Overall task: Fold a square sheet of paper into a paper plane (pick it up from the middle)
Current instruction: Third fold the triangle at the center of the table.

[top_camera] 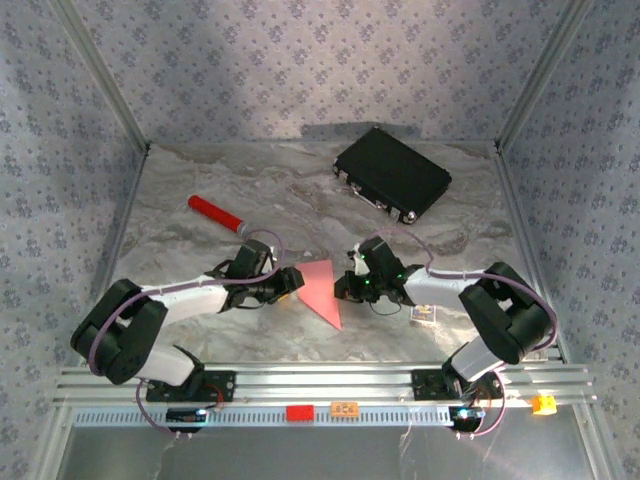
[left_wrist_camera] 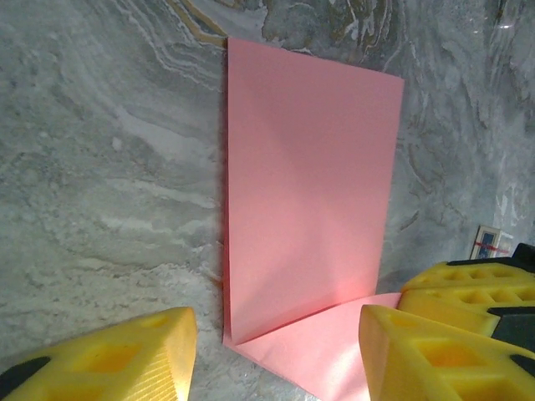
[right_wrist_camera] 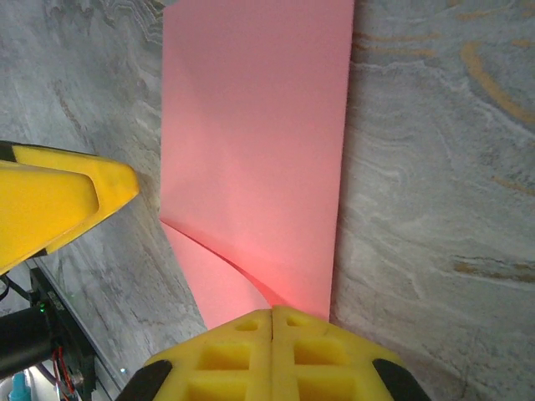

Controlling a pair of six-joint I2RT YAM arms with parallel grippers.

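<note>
- We judge an early fold to be in hand: the square sheet of paper (top_camera: 322, 290) lies doubled on the table (top_camera: 200, 180) between the two grippers, with one flap lifting at the crease.
- The right gripper (right_wrist_camera: 272, 334) is clenched, apparently pinching the sheet's edge.
- The left gripper (left_wrist_camera: 276, 351) is released, its jaws apart astride the sheet's near end.
- The next move probably calls for aligning the edges and pressing the crease flat.
- The red cylinder (top_camera: 215, 213) and the black case (top_camera: 392, 174) lie well beyond the grippers, and a small card (top_camera: 425, 315) sits near the right one. Nothing seems to stand in the way.
</note>
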